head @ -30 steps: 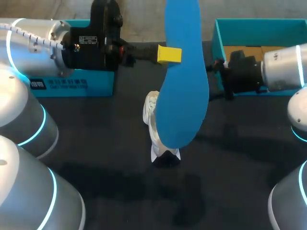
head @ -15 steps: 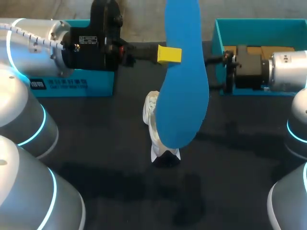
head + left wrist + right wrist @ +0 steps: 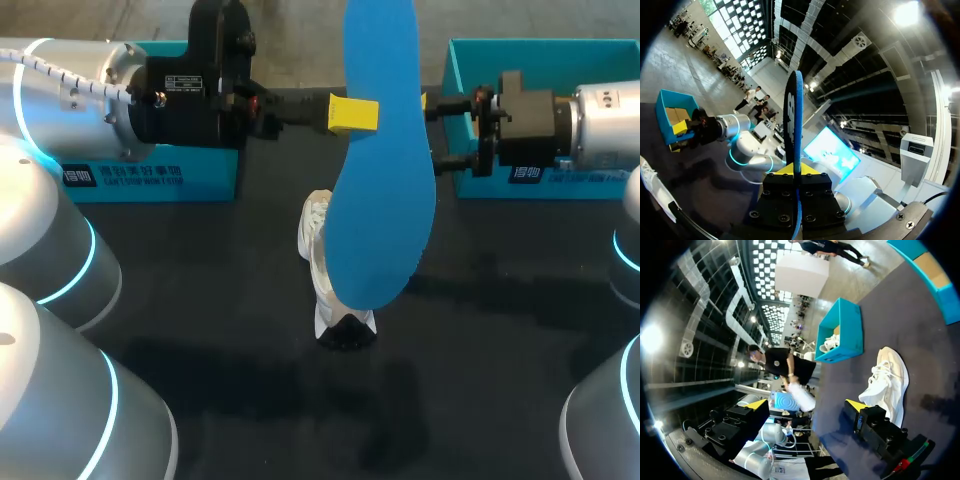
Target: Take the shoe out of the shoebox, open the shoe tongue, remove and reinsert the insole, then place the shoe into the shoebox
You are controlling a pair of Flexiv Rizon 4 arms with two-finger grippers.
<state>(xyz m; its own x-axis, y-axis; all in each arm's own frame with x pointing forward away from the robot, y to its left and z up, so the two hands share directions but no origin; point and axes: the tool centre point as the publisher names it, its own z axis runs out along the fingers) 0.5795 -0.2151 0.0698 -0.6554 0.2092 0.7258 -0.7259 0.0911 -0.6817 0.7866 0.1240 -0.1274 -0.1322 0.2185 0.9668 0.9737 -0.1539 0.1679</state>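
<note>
Now the left gripper (image 3: 352,113) pinches the blue insole (image 3: 385,200) and holds it up over the black table (image 3: 230,330). Under it, the white shoe (image 3: 318,250) sits on the table. The right gripper (image 3: 806,405) is wide open, near the right box (image 3: 540,60).

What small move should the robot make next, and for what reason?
Probably raise the open right gripper further toward the blue insole: the left gripper holds the blue insole upright in the air, and the right gripper is already moving up.
</note>
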